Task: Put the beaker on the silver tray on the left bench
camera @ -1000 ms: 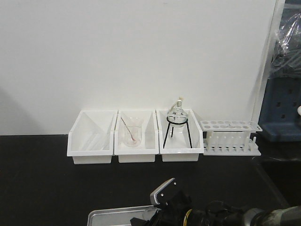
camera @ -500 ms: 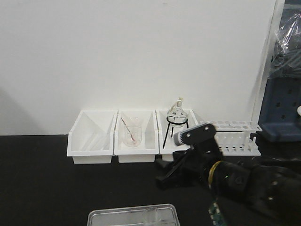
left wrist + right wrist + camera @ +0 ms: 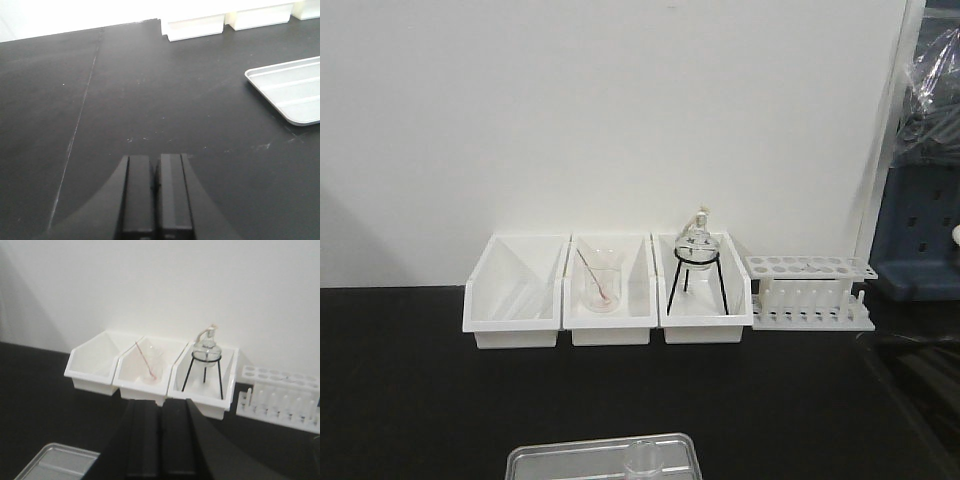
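Black left bench (image 3: 410, 390); beaker (image 3: 643, 459) in silver tray (image 3: 550, 462) at near edge; both hands (image 3: 156, 200) (image 3: 160, 440) pressed together

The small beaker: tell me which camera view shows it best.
The exterior front-facing view: the beaker stands in the silver tray at the bottom edge, partly cropped. The left wrist view shows only a corner of the tray, with no beaker. In the right wrist view the shut right gripper blocks where it would be.
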Controlling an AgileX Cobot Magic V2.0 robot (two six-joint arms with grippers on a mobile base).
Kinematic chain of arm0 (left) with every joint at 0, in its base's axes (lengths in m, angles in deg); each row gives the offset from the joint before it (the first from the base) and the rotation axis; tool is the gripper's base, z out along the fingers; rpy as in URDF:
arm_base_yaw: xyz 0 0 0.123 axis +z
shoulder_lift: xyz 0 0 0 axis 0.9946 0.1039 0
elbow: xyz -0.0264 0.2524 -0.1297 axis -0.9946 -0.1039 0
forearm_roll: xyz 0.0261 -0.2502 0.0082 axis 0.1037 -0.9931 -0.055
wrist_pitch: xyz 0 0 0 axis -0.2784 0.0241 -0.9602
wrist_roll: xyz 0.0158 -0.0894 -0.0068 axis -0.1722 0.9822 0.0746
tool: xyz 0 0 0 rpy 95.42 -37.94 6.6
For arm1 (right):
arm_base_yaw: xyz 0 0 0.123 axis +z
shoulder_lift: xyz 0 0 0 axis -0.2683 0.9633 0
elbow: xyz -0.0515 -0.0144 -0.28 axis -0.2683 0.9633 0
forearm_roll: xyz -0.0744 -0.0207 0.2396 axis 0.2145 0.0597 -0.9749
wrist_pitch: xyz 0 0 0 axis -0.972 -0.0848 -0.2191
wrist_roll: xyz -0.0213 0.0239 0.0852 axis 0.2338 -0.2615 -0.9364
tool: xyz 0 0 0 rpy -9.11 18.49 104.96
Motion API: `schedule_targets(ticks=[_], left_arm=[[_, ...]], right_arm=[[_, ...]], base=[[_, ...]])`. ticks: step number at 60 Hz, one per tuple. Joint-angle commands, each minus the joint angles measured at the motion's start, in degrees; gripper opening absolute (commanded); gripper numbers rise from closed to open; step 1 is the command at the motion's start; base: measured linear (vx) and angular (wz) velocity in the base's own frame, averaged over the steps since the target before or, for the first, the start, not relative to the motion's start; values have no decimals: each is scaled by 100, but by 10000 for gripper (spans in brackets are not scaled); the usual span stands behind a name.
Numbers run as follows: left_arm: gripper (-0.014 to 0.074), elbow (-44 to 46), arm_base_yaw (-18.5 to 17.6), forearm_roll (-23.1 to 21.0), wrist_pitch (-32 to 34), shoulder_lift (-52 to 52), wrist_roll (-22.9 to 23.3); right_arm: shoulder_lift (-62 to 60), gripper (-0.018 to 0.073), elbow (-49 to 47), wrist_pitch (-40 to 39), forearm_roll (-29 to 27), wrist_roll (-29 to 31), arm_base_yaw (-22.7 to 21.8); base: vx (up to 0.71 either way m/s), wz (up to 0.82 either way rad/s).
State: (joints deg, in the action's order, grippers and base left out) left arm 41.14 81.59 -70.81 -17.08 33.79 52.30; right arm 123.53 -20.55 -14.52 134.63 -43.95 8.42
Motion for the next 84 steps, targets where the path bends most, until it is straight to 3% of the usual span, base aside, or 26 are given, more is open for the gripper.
schedule_targets(ticks=[1, 14, 15, 21, 30, 36, 47, 54, 62, 66, 84], left_arm=[[1, -114, -41, -16, 432, -43, 10], [1, -114, -41, -16, 432, -43, 10], [1, -114, -41, -16, 432, -43, 10], [1, -114, -41, -21, 433, -46, 10], [1, -114, -41, -15, 431, -44, 10], [1, -114, -41, -15, 433, -41, 10], [1, -114, -41, -15, 433, -41, 10], [1, -114, -41, -15, 433, -41, 10], [1, -114, -41, -15, 433, -41, 10], [1, -114, -41, -15, 433, -41, 10], [1, -114, -41, -15, 433, -41, 10]], right_arm=[[-761, -14, 104, -56, 97, -2, -16], [-2984, -14, 490, -43, 98, -2, -16], [-3861, -14, 490, -43, 181, 51, -26], [-3663, -13, 444, 527, 201, 49, 7], [-2914, -11, 682, 1067, -1041, 206, 11], [-2483, -11, 945, 982, -2014, 1225, -19], [-2201, -11, 1526, 306, -4757, 4270, -205], [-2552, -11, 2092, 123, -5619, 4951, -679], [-3154, -11, 2634, 146, -5673, 4940, -1566], [-3466, -11, 2902, 141, -5528, 4940, -1806], [-3789, -11, 3352, 234, -5495, 4946, -1990]], base=[[0, 0], [0, 0], [0, 0], [0, 0], [0, 1], [0, 0], [0, 0], [0, 0], [0, 0], [0, 0], [0, 0]])
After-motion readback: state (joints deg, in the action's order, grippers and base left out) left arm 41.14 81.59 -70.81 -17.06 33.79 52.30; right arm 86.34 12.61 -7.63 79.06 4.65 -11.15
